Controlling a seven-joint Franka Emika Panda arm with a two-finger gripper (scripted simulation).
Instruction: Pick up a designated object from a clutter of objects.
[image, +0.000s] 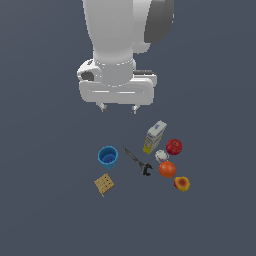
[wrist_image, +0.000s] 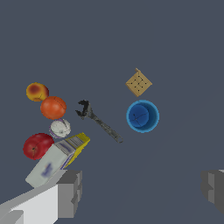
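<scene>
Gripper (image: 118, 107) hangs high above the dark grey floor (image: 45, 210), fingers spread wide with nothing between them. In the wrist view the two grey finger pads (wrist_image: 70, 192) sit far apart at the frame's edges, bare floor in the gap.

Landmark: black wrench (image: 138, 162), lying flat on the floor in the middle of the clutter.

Orange (image: 167, 169), the target: plain orange sphere, resting on the floor just beside the wrench's jaw end, on the exterior view's right. Not touched by the gripper; well apart from it. Wrist view shows the same fruit (wrist_image: 53, 107) close to the wrench head (wrist_image: 83, 109), faint dark seams visible.

Small white ball (image: 161, 156): up against the orange, on the side away from the peach-coloured fruit, between orange and red apple. Contact with either cannot be told for certain.

Red apple (image: 174, 146): beyond the white ball from the wrench, slightly larger than the orange.

Orange-yellow fruit with a red patch (image: 182, 183): just beside the orange, on its far side from the wrench.

White-and-yellow box (image: 154, 137): standing tilted, near the wrench's handle end, close to the apple and the ball.

Blue cup (image: 108, 156): upright, mouth open upward, on the wrench's other side, to the exterior view's left.

Tan waffle square (image: 104, 184): flat on the floor, near the cup, farther from the wrench.
</scene>
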